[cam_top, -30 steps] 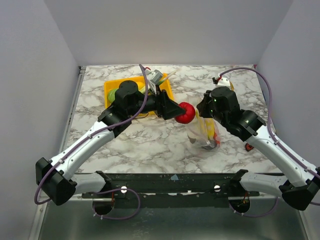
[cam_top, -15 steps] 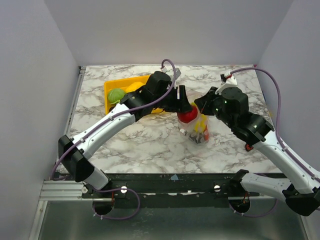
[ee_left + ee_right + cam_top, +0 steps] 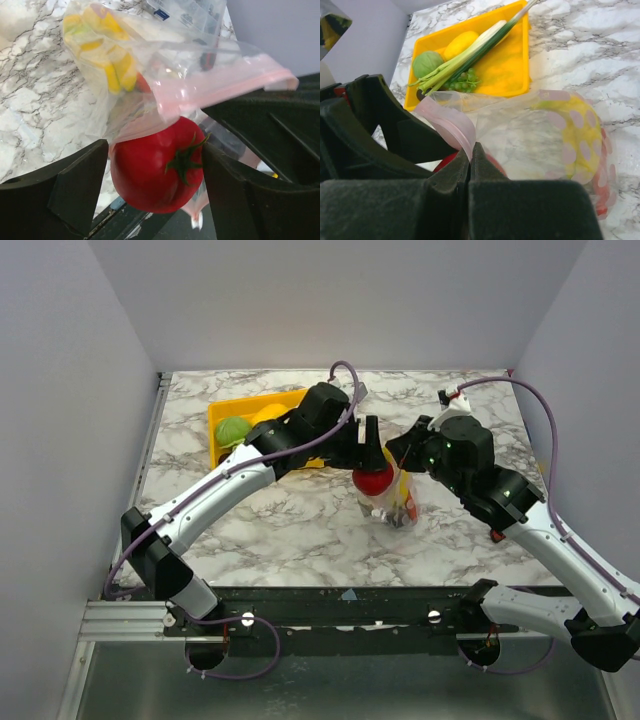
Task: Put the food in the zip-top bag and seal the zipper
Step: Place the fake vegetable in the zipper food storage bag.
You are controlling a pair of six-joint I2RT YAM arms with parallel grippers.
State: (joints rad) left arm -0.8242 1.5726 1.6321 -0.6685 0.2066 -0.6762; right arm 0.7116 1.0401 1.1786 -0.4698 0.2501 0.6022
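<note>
Pinching red tomato [image 3: 150, 170] in left jaws at mouth of zip-top bag [image 3: 397, 502], centre of top view, top of tomato tucked under pink zipper [image 3: 225, 85]. Gripping bag's pink edge with right jaws pressed together. Bag bottom clear of worktop [image 3: 270, 525], yellow items [image 3: 117, 70] inside. Leeks [image 3: 470, 52] and cabbage [image 3: 426, 64] in yellow tray [image 3: 517, 75], upper left.

We see a clear, crinkly plastic bag [image 3: 150, 50] — glossy, its zipper [image 3: 225, 84] a smoother pink strip, a shiny smooth plastic tomato [image 3: 155, 170], a smooth yellow plastic tray [image 3: 515, 70], a marble-patterned table [image 3: 290, 530].
</note>
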